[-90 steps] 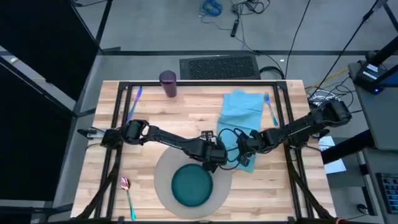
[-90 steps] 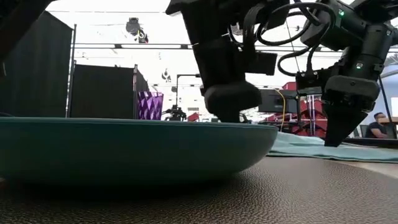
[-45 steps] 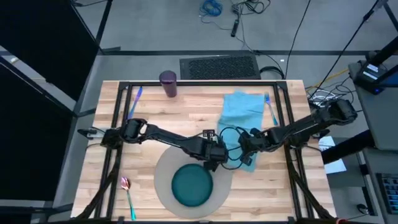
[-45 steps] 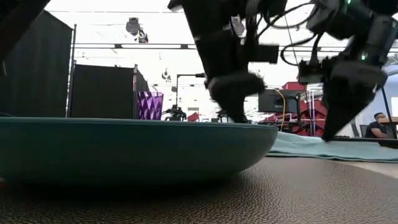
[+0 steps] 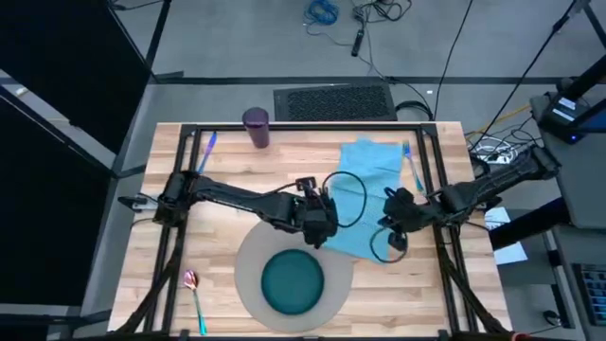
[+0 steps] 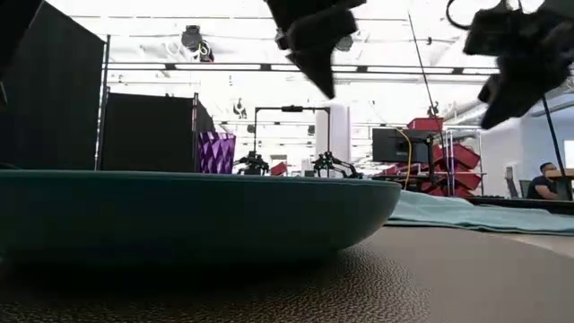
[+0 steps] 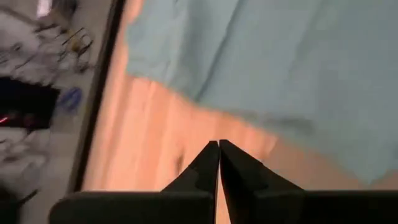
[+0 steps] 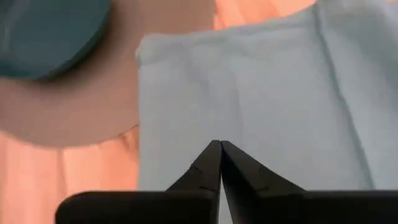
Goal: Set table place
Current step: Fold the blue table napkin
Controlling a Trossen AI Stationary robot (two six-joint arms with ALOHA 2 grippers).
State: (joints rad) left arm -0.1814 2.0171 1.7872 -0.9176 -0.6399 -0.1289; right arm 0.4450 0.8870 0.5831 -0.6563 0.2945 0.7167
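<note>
A teal plate (image 5: pixel 292 282) sits on the round grey mat (image 5: pixel 248 248) at the table's near edge. The light blue napkin (image 5: pixel 366 185) lies flat to the mat's far right, its near corner (image 8: pixel 146 53) on the mat's rim. My left gripper (image 5: pixel 318 230) hovers shut above the napkin's near left edge, raised clear in the low view (image 6: pixel 325 82). My right gripper (image 5: pixel 396 230) hovers shut above the napkin's near right part (image 6: pixel 491 97). Both wrist views show shut fingertips (image 7: pixel 219 146) (image 8: pixel 220 144) with nothing between them.
A purple cup (image 5: pixel 256 126) stands at the far left, with a blue knife (image 5: pixel 206 145) beside it. A blue fork (image 5: pixel 410 163) lies right of the napkin. A pink-bowled spoon (image 5: pixel 194 289) lies near left. Black frame rails (image 5: pixel 437 180) cross the table.
Both grippers have risen from just above the napkin's near end to well above it. My right gripper has also drawn back toward the table's right edge, and my left gripper has shifted slightly toward the far edge. The napkin stays flat.
</note>
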